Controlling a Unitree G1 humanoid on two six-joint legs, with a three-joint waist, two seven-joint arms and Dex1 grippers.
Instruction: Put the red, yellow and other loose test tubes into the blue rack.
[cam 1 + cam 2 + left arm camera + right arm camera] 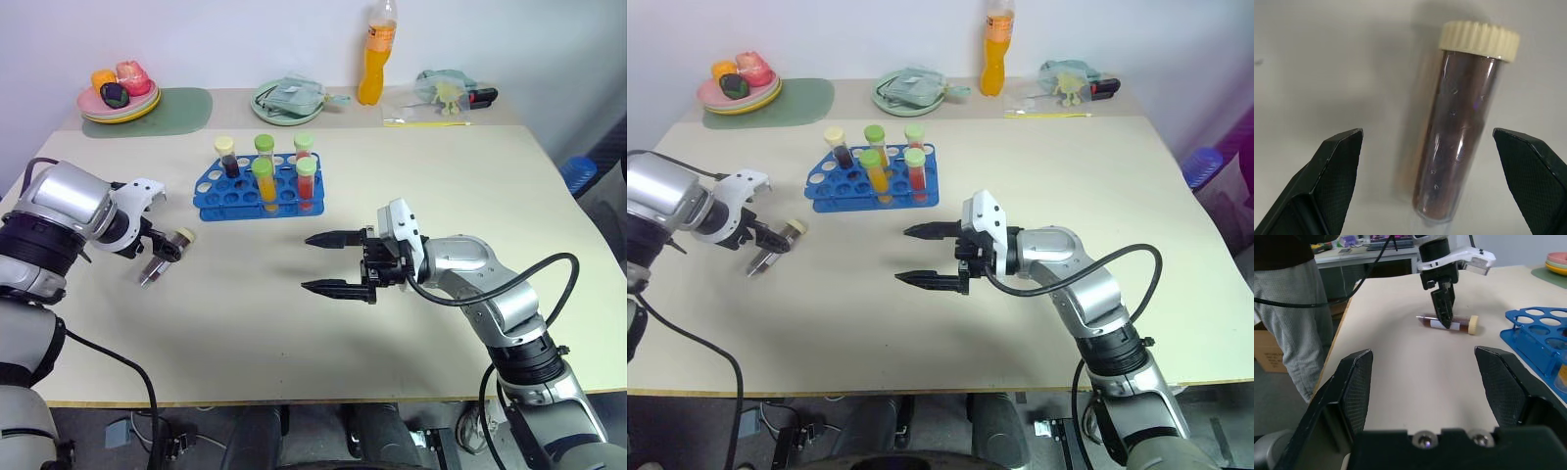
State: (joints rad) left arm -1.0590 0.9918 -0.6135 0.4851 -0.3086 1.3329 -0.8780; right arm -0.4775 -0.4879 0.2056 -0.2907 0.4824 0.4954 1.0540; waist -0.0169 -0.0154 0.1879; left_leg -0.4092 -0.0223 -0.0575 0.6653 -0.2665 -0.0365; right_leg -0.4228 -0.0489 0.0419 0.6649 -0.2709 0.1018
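One loose test tube [165,258], dark brown with a cream cap, lies flat on the table to the left of the blue rack [223,199]. My left gripper [157,251] points down over it, open, with one finger on each side of the tube [1459,142] and not touching it. Several capped tubes [265,179] stand upright in the rack: orange, red and one dark. My right gripper [328,262] hovers open and empty over the middle of the table, pointing toward the left gripper [1444,308] and the lying tube [1449,324].
Along the far edge stand a tall orange drink bottle [377,59], a round green plate [263,106] with a packet on it, stacked plates of toy food [118,98] on a green mat, and a clear bag [441,93]. A person [1283,308] stands beside the table's left end.
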